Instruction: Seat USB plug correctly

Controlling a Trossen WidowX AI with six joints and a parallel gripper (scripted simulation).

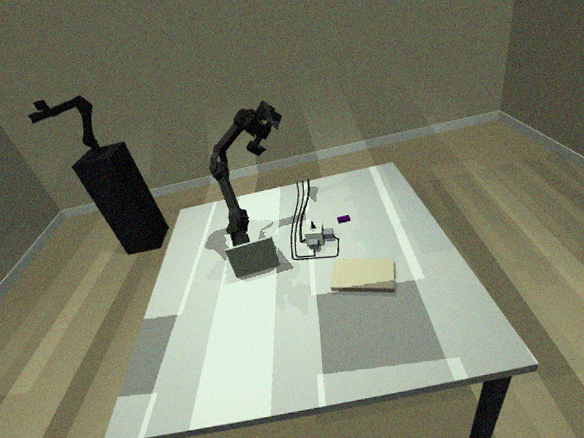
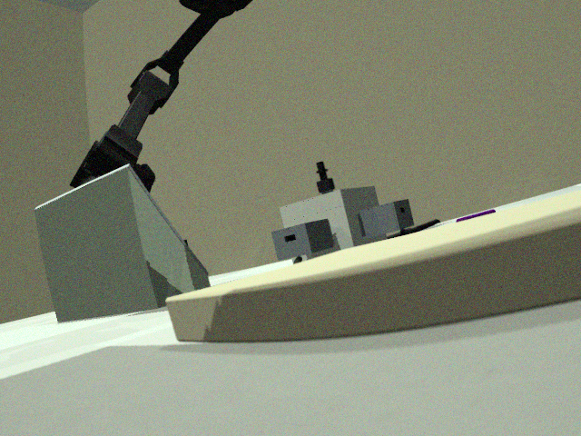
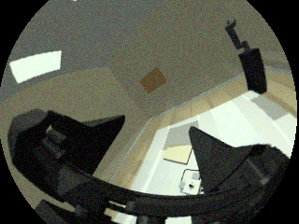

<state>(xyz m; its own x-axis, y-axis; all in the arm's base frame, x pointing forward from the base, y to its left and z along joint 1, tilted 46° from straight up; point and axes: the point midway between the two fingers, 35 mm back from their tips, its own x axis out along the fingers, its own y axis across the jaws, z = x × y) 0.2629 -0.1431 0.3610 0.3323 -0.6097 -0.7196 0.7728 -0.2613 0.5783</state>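
The pincer (image 1: 264, 130) hangs high in the air with its fingers spread wide and nothing between them. Well below it and off to one side, the power cube (image 1: 316, 237) sits on the tabletop (image 1: 372, 335), the USB plug (image 2: 324, 178) standing upright from the socket on top. Further out lie a tan board (image 1: 362, 273), a small purple piece (image 1: 343, 218) and a grey box (image 1: 253, 257) by the arm's base.

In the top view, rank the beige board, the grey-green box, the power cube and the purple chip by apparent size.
Largest to smallest:
1. beige board
2. grey-green box, nearly as large
3. power cube
4. purple chip
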